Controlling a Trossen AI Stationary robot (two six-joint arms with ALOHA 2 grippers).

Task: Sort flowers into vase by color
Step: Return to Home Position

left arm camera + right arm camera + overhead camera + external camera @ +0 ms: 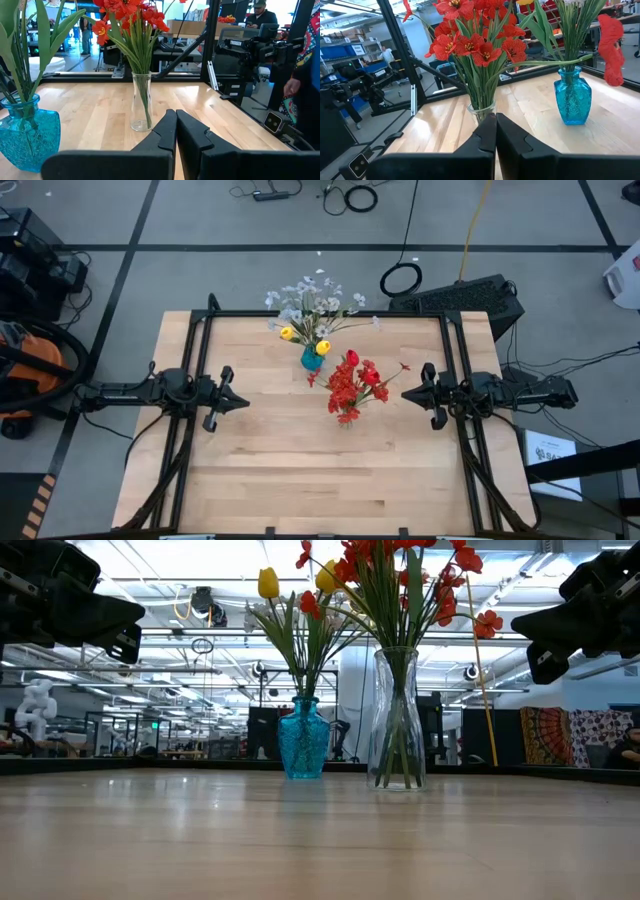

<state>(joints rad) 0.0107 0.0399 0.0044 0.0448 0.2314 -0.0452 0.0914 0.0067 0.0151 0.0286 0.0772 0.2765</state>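
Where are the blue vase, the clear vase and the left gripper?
blue vase (303, 745), low view, on its glass belly.
clear vase (398, 710), low view, on its glass wall at mid-height.
left gripper (176, 114), left wrist view, where its shut fingertips meet.

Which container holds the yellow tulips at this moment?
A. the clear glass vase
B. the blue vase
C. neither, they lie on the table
B: the yellow tulips rise from the blue vase along with the white blossoms; the clear glass vase beside it holds red flowers.
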